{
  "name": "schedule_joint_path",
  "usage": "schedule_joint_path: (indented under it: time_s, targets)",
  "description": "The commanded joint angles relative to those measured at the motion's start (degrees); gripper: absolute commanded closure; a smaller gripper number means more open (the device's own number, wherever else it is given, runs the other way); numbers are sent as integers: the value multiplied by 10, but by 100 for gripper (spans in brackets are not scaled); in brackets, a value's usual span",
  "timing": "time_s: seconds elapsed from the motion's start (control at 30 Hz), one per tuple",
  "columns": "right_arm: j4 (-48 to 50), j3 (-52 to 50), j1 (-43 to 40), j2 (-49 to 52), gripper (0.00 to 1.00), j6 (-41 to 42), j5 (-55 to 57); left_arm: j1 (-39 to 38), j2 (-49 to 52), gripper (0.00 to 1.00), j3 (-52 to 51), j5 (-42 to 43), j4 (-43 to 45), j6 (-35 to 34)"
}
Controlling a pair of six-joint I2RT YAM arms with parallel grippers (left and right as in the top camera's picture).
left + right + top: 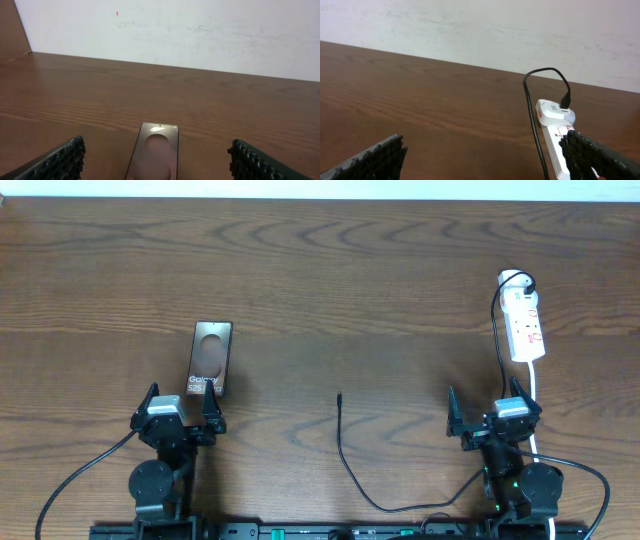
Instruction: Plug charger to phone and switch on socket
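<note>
Gaping left hand point(181, 393): empty, sitting by phone point(210, 358)
Right hand point(485, 395): gaping, empty
Charger point(341, 440): lying loose on counter point(300, 280)

The phone point(210, 359) lies flat on the counter point(350, 280) left of centre, a dark rectangle turned slightly off square, with a darker oval patch and white "Galaxy" lettering toward its near end. The charger point(345, 460) is a thin black cable curving in from the near edge, its small plug tip lying loose and pointing away, between phone and socket and well apart from both. The socket point(525, 325) is a white strip with red marks lying lengthwise at the far right, a black lead plugged in at its far end and a white cord trailing toward the near edge.
</note>
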Motion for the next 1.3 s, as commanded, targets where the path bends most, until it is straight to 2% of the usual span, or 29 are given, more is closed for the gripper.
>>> schedule_joint_path:
  time_s: [0.0,0.37,0.7,1.03,1.27]
  targets:
    - [-3,-1,6,-3,1,-4,8,3,-3,10,-7,19,-19,10]
    - [-3,-1,6,-3,1,-4,8,3,-3,9,-3,19,-13,10]
    - [-3,-1,6,-3,1,-4,8,3,9,9,46,21,-17,12]
    - [-3,-1,6,-3,1,-4,8,3,155,9,207,39,-64,17]
    - [-3,-1,6,-3,1,-4,8,3,313,10,372,21,-170,49]
